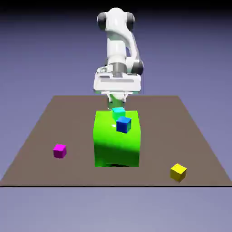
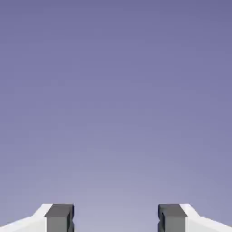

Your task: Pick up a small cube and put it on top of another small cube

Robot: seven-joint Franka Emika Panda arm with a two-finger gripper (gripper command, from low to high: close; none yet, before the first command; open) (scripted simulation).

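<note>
The small yellow cube (image 1: 178, 172) lies on the brown table near the front edge, at the exterior view's right. The small magenta cube (image 1: 60, 151) rests on the table at the exterior view's left, far from the yellow one. My gripper (image 1: 117, 102) hangs at the back of the table, behind the big green block (image 1: 117, 140) and well away from both small cubes. In the hand view my gripper (image 2: 116, 218) is open: the two grey fingertips (image 2: 59, 217) stand wide apart with only plain backdrop between them. Neither cube shows in that view.
The big green block stands mid-table between the two small cubes. A blue cube (image 1: 123, 124) and a cyan cube (image 1: 118, 111) sit on its top, just in front of the hand. The table's front edge (image 1: 113, 185) runs close to the yellow cube.
</note>
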